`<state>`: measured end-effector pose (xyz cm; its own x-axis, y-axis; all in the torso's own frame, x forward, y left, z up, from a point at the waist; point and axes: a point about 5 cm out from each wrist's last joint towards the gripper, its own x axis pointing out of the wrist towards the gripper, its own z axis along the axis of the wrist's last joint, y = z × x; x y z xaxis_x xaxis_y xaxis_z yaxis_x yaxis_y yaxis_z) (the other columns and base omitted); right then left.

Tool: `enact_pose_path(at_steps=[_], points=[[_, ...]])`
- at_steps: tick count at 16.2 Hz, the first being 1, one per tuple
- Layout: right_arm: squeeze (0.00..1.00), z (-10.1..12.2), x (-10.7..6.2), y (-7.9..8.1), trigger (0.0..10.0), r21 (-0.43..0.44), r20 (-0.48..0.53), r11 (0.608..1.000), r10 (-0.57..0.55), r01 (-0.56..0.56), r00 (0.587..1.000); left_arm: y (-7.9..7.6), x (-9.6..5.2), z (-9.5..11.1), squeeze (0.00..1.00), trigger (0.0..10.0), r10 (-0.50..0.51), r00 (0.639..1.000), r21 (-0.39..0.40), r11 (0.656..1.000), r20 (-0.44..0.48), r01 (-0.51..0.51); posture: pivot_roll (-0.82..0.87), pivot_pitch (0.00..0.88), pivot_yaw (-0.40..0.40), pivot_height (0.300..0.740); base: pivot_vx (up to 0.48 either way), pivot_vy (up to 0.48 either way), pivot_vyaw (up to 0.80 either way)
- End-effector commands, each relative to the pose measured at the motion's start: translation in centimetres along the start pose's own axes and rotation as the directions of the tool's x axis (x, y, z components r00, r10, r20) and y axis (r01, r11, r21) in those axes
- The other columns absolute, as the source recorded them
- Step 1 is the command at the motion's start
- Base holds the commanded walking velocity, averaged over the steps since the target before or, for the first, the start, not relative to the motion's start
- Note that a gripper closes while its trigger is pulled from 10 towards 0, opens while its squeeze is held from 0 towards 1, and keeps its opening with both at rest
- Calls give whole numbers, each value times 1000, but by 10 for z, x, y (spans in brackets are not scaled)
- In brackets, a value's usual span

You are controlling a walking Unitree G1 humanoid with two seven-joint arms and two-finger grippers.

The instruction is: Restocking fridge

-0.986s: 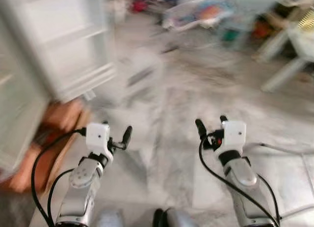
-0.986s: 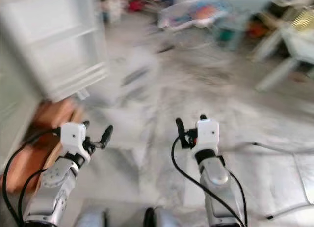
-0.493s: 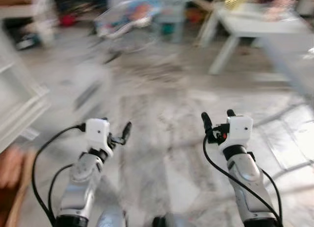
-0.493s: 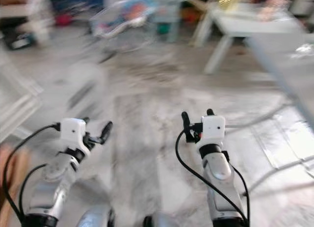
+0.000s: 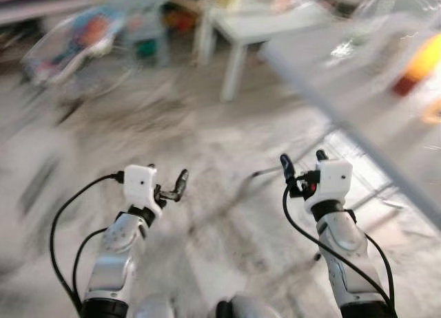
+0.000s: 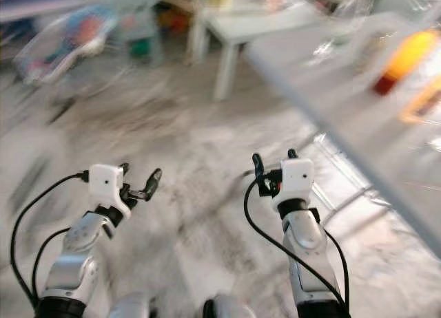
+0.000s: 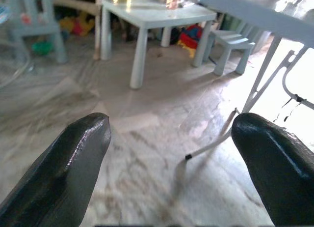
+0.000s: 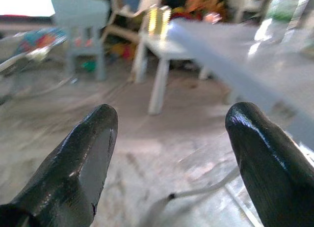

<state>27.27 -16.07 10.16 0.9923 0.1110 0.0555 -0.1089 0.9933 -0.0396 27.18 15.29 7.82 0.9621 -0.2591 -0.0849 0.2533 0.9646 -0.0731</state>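
Tools raised forward, fingers apart.

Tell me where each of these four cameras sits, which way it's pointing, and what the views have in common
Left eye view: on the head, looking forward and down at the marble floor; shows both silver arms, the left gripper and the right gripper, both open and empty.
Right eye view: the same head stereo camera, with nearly the same blurred scene.
Left wrist view: on the left wrist, looking along its black fingers at the small white table.
Right wrist view: on the right wrist, looking between its fingers toward the same table.
Shared: all four show the floor and that white table.
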Motion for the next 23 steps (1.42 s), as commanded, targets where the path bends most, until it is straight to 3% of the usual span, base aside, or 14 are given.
enact_pose_path(at_steps=[1, 11, 16, 23], points=[[0, 0, 1, 7, 10000, 3, 3, 1000, 21, -21, 1000, 8, -1, -2, 0, 10000, 22, 1000, -2, 1000, -10, -22, 33, 135, -73, 740, 480, 0, -800], [0, 0, 0, 8, 10000, -10, 10, 1000, 17, -17, 1000, 17, 1, 2, 0, 10000, 44, 999, -2, 999, 4, -44, 26, 137, -71, 740, 458, 0, -800], [0, 0, -1, 9, 10000, -17, 12, 999, 27, -27, 1000, 18, -1, 4, 0, 10000, 36, 999, 8, 999, -10, -36, 26, 141, -75, 740, 0, 0, -800], [0, 6, -7, 5, 10000, -2, 24, 1000, 9, -9, 1000, 35, -20, 25, 0, 10000, 217, 972, -14, 976, 92, -217, 46, 178, -89, 740, 0, 0, -800]])
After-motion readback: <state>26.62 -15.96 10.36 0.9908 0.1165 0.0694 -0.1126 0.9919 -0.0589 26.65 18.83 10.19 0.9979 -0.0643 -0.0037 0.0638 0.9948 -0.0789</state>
